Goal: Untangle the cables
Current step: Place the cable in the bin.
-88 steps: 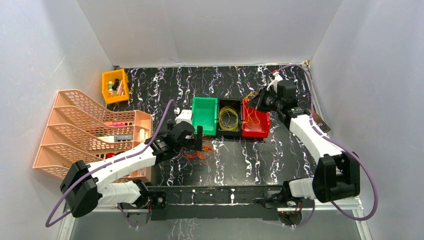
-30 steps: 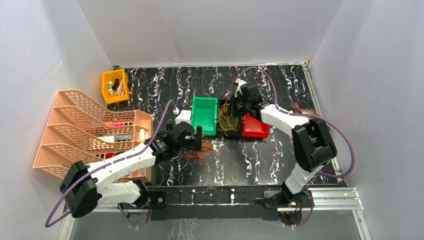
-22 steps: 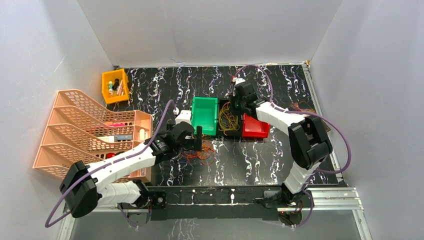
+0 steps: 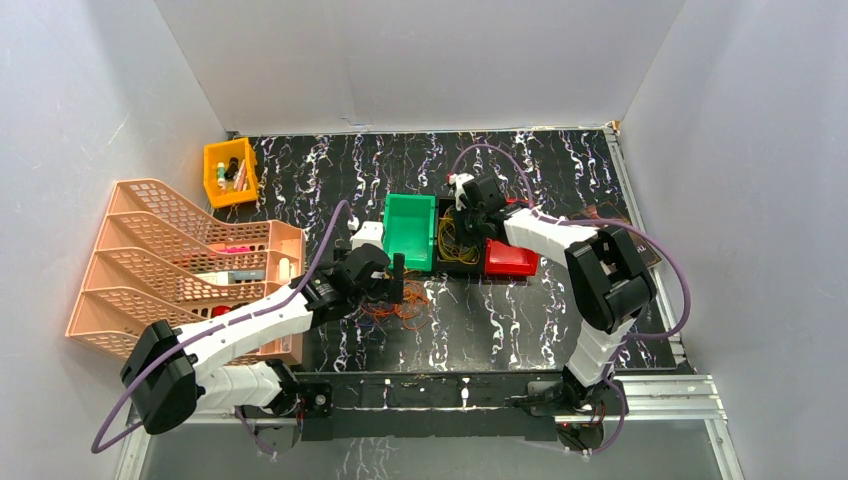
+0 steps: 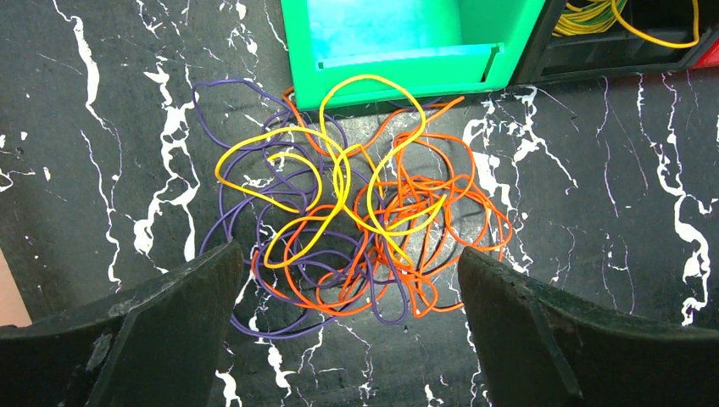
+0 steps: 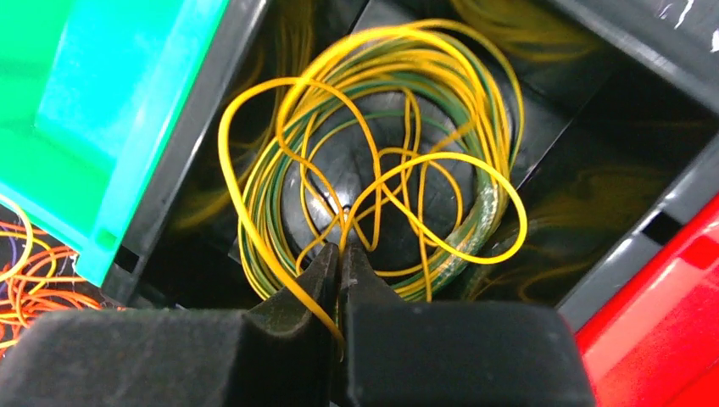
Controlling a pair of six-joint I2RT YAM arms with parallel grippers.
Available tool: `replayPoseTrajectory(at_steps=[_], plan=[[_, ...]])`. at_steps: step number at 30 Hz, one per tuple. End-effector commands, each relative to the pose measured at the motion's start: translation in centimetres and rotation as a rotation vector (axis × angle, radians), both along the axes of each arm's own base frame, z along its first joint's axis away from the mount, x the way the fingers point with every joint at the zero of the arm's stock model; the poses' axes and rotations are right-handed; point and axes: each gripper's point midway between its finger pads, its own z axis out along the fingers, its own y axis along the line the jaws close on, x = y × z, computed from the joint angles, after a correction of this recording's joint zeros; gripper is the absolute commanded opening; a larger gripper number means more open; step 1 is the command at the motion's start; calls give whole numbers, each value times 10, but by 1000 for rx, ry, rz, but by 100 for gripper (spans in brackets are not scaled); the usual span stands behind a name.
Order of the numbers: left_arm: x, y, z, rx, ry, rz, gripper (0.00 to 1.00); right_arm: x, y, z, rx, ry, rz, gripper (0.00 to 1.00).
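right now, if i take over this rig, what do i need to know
The left pincer is open, hanging over the tangle of orange, yellow and purple cables on the table in front of the green bin.
The right pincer is shut on a yellow cable over the black bin, which holds a yellow coil.
Done: some yellow cables are in the black bin.
Left: drop this one there, then pick the tangle apart.

Contents of yellow bin (image 4: pixel 209 165) indistinct
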Motion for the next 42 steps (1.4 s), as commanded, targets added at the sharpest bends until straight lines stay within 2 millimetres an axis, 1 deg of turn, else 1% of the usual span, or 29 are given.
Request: replayPoseTrajectory(at_steps=[1, 3, 8, 10, 13, 16, 20, 23, 25, 28, 30, 33, 36, 42], plan=[[0, -2, 2, -5, 2, -4, 98, -11, 1, 14, 7, 7, 32, 14], [0, -2, 3, -7, 0, -3, 98, -8, 3, 30, 25, -20, 30, 23], [-1, 0, 3, -11, -4, 2, 98, -4, 2, 67, 59, -88, 9, 36], [-1, 0, 4, -11, -4, 0, 98, -4, -1, 80, 67, -115, -1, 44], [-1, -1, 3, -9, -1, -3, 98, -5, -5, 99, 76, -156, -13, 48], [0, -3, 2, -8, 4, -6, 98, -7, -10, 110, 75, -173, -22, 50], [-1, -3, 1, -12, 8, -6, 98, -12, -17, 113, 55, -173, -34, 52], [-1, -4, 2, -18, 7, -7, 98, -8, -14, 115, 70, -187, -42, 52], [-1, -5, 2, -20, 9, -12, 98, 0, -8, 116, 87, -200, -45, 51], [-1, -6, 3, -20, 11, -17, 98, 17, 1, 118, 108, -223, -65, 49], [0, -7, 5, -22, 8, -18, 98, 29, 6, 115, 110, -224, -85, 47], [0, -6, 6, -22, 5, -14, 98, 47, 6, 105, 93, -226, -136, 48], [-1, -5, 6, -21, 4, -11, 98, 57, 12, 102, 128, -220, -173, 48], [-2, -3, 6, -16, 7, -12, 98, 72, 25, 115, 278, -269, -255, 46]])
